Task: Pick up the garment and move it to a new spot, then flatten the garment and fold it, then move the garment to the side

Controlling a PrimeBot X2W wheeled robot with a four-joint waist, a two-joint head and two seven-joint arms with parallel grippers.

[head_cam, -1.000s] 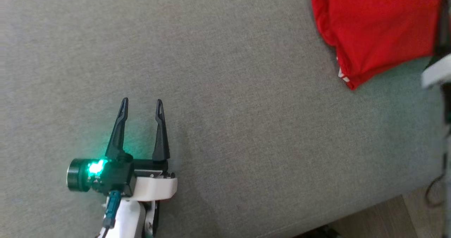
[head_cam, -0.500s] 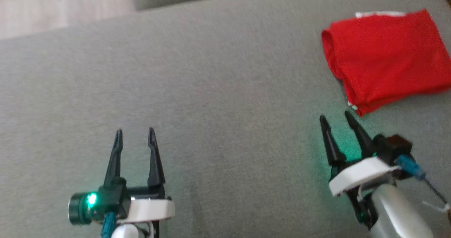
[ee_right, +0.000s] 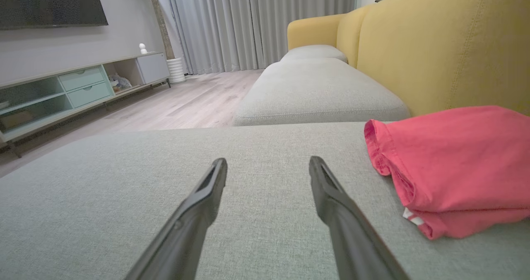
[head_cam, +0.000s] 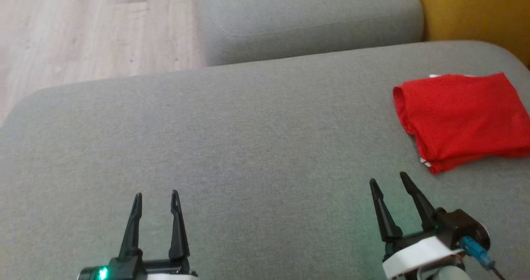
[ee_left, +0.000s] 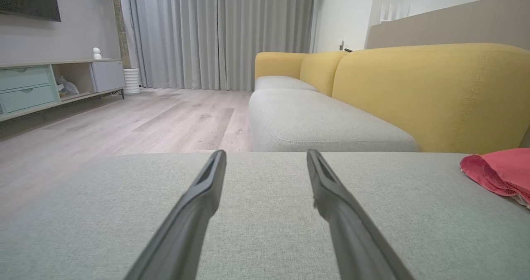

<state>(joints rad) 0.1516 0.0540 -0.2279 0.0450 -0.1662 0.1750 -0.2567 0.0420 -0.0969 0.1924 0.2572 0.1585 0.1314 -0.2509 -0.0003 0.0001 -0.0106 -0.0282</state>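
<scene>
The garment point(head_cam: 463, 120) is red and folded into a compact rectangle, lying at the right side of the grey sofa cushion point(head_cam: 256, 147); a white label peeks out at its near corner. It also lies at the right in the right wrist view point(ee_right: 451, 168) and at the far right edge of the left wrist view point(ee_left: 503, 172). My right gripper point(head_cam: 388, 181) rests low over the cushion just short of the garment's near corner, open and empty. My left gripper point(head_cam: 156, 196) hovers at the lower left, open and empty, far from the garment.
A second grey cushion point(head_cam: 306, 19) lies beyond this one, with the yellow sofa back point(head_cam: 476, 10) on the right. Wooden floor point(head_cam: 83, 31) runs along the left. A TV cabinet point(ee_right: 78, 89) and curtains point(ee_left: 219, 35) stand across the room.
The head camera has tilted up, so the whole picture has shifted down and the floor and far cushion now show. The right gripper came into view below the garment; both grippers stay open.
</scene>
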